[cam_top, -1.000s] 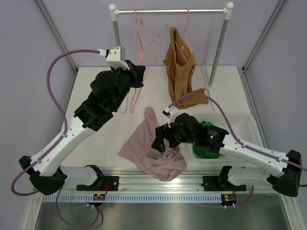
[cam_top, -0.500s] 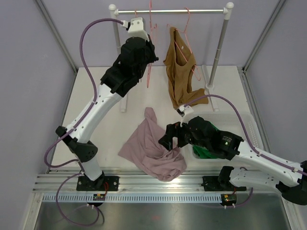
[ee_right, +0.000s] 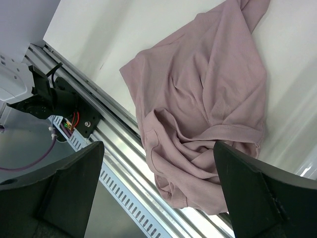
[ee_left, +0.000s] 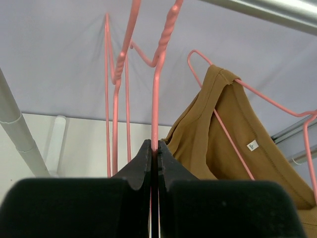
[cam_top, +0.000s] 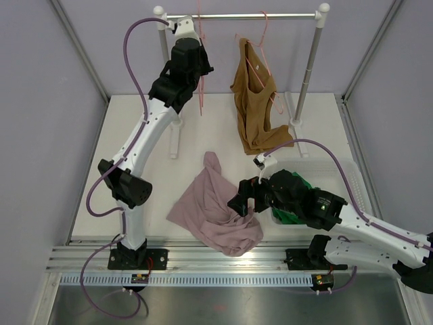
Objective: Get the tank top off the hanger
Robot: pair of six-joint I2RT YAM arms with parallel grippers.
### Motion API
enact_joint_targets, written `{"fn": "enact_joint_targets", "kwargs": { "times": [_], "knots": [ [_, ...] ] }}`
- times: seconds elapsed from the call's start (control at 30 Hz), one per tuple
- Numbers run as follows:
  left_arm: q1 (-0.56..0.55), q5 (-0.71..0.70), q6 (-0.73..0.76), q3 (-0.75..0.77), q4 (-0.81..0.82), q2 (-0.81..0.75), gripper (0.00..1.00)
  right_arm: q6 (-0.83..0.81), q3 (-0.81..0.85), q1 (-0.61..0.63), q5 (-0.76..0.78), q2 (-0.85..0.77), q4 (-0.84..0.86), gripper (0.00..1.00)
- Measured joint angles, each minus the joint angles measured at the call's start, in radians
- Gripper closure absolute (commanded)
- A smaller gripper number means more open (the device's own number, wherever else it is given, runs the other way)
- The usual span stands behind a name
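Observation:
The mauve tank top (cam_top: 210, 210) lies crumpled on the table near the front edge, off any hanger; it also shows in the right wrist view (ee_right: 208, 99). My left gripper (cam_top: 197, 66) is raised by the rack and shut on the wire of an empty pink hanger (cam_top: 201, 98). In the left wrist view the gripper (ee_left: 153, 145) pinches the hanger's stem (ee_left: 156, 99) just below the rail (ee_left: 267, 6). My right gripper (cam_top: 243, 202) is open and empty, hovering over the mauve top's right side; its jaws (ee_right: 158, 163) stand wide apart.
A brown tank top (cam_top: 254, 108) hangs on another pink hanger from the rack rail (cam_top: 243, 15), right of my left gripper. A clear bin (cam_top: 342, 175) holding green cloth (cam_top: 291, 215) sits at the right. The metal front rail (cam_top: 223, 261) borders the mauve top.
My left arm has carried the empty pink hanger from above the table over to the rack rail. My right gripper has drifted slightly right and nearer, staying open above the mauve top.

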Motion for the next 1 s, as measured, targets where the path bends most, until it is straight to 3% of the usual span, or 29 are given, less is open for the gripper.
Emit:
{"fn": "enact_joint_targets", "kwargs": {
  "times": [0.77,0.83,0.87,0.97,1.0],
  "knots": [
    [0.024,0.06,-0.029,-0.071,0.014,-0.001,1.0,-0.005,-0.006,0.0,-0.002,0.042,0.029,0.0],
    [0.024,0.06,-0.035,-0.081,0.021,-0.003,0.94,-0.005,-0.006,0.0,-0.002,0.042,0.03,0.0],
    [0.024,0.06,-0.037,-0.093,0.025,-0.007,0.8,-0.005,-0.006,0.0,-0.002,0.043,0.03,0.01],
    [0.024,0.06,-0.045,-0.145,0.033,-0.027,0.61,-0.01,-0.006,0.0,0.0,0.05,0.031,0.0],
    [0.024,0.06,-0.047,-0.161,0.035,-0.034,0.6,-0.013,-0.006,0.0,0.002,0.058,0.03,0.01]
  ]
}}
